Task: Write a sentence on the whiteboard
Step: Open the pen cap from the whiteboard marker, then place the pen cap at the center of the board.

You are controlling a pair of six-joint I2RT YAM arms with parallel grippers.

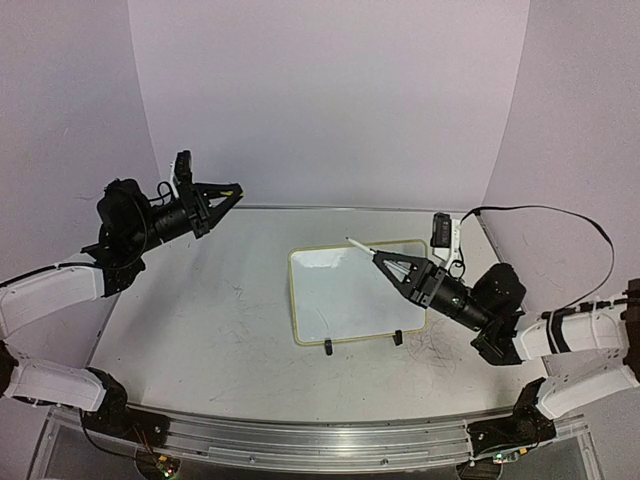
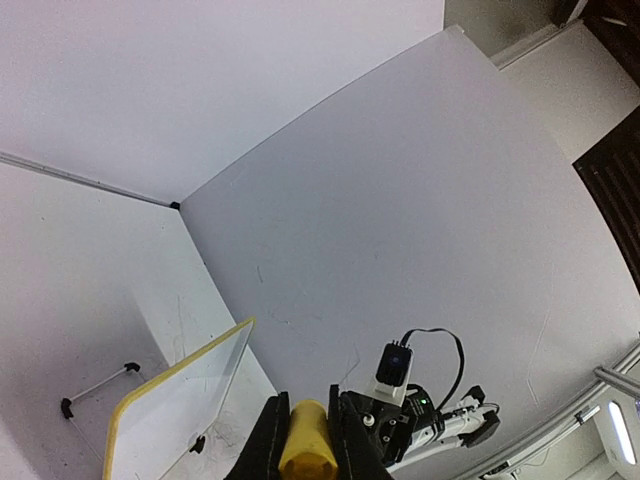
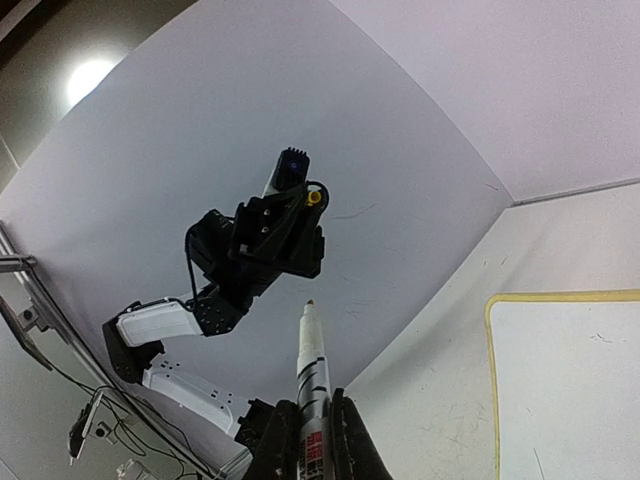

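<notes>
Black jaws of the right gripper [image 1: 384, 260] are closed on a white pen [image 1: 365, 249]. The barrel is clamped between both fingers and the tip projects forward. In the overhead view the tip lies over the far rim of the whiteboard [image 1: 340, 300]. Whether it touches the surface cannot be judged. This gripper and its wrist cover part of the board's right edge in that view.

The left gripper [image 1: 233, 191] hangs raised over the far-left part of the table [image 1: 200, 330], well apart from the board. Its fingers are clamped on a short yellow cap [image 2: 303, 445].

Surroundings:
- The tabletop is white and marked with grey scratches.
- A pale curved backdrop [image 1: 330, 100] encloses the table at the far side.
- A metal rail [image 1: 300, 440] runs along the near edge and carries the arm bases.
- A black cable [image 1: 560, 215] loops from the right wrist camera towards the right arm.

The whiteboard sits right of the table's centre, just ahead of the right arm. It is rectangular with rounded corners, a thin pale-yellow rim and a glossy white face. Black clip feet [image 1: 327, 347] grip its near edge. The left wrist view suggests it is propped at a tilt.

Counts: two arms, two grippers, one whiteboard with two clip feet, one pen, one cap.
</notes>
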